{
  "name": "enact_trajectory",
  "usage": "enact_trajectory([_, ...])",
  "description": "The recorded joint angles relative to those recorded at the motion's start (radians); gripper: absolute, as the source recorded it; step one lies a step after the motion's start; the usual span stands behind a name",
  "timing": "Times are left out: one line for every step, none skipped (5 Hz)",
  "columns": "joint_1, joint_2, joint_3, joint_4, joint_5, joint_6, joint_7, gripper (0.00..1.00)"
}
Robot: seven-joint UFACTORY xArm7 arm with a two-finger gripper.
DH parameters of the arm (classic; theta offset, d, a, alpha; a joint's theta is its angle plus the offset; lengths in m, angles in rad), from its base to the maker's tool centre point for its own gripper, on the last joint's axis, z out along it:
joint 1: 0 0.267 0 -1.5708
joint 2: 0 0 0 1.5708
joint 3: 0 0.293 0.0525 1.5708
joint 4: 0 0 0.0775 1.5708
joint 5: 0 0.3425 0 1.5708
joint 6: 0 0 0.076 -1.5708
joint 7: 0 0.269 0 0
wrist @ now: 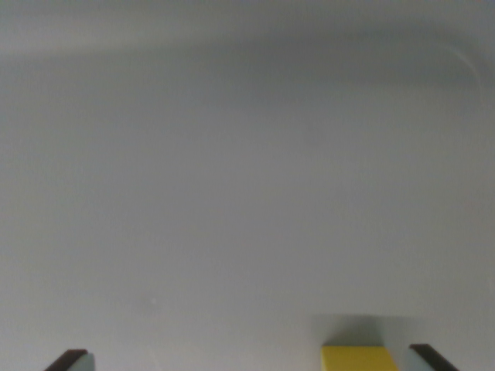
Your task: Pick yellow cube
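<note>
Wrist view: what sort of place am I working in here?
Probably a bare lab tabletop: a plain grey surface, one yellow cube at the bottom edge, and the gripper fingertips either side. Nothing else shows.

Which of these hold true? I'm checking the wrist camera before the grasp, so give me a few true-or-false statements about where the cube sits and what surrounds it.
1. The yellow cube sits at the bottom edge of the wrist view. True.
2. The cube lies nearer the fingertip on the wrist view's left. False: it is close to the right fingertip.
3. The gripper is open. True.
4. The surface is dark wood. False: it is plain pale grey.
5. A second cube lies mid-frame. False: only one shows.
</note>
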Motion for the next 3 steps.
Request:
enact_trajectory([-0.0049, 0.010, -0.008, -0.042, 0.0028, -0.047, -0.021, 0.00])
enact_trajectory([-0.0049, 0.010, -0.008, -0.042, 0.0028, -0.047, -0.021, 0.00])
enact_trajectory([-0.0098, 0.021, -0.016, -0.085, 0.0056, -0.095, -0.042, 0.00])
